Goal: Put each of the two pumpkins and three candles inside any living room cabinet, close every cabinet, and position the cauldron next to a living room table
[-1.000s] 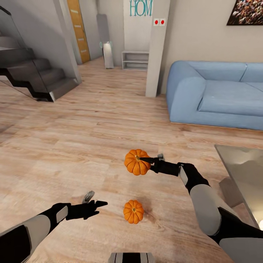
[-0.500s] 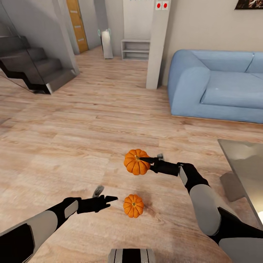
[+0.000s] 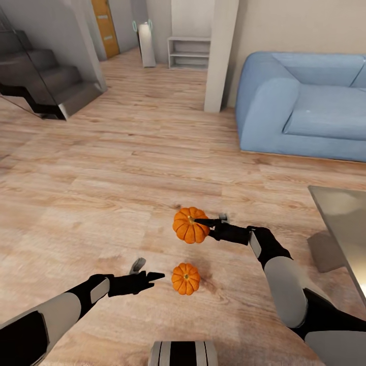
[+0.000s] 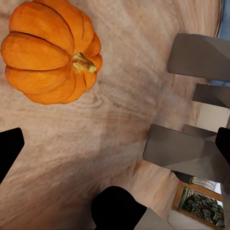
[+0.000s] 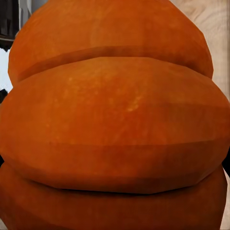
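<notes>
Gripping one pumpkin (image 3: pixel 189 225), right end effector (image 3: pixel 204 224), left end effector (image 3: pixel 147 273) spread wide beside floor pumpkin (image 4: pixel 50 51), stem visible.

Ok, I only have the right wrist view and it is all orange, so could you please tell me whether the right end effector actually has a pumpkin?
Observer: Yes. In the head view the right end effector is shut on one pumpkin, with a finger lying across its top.
Operator: Thank you. Where is the other one?
Observer: The second pumpkin sits stem-up on the wood floor, nearer the robot than the held one.
Operator: And the left end effector, please?
Observer: The left end effector is open and points at the second pumpkin from beside it, not touching it.
</notes>
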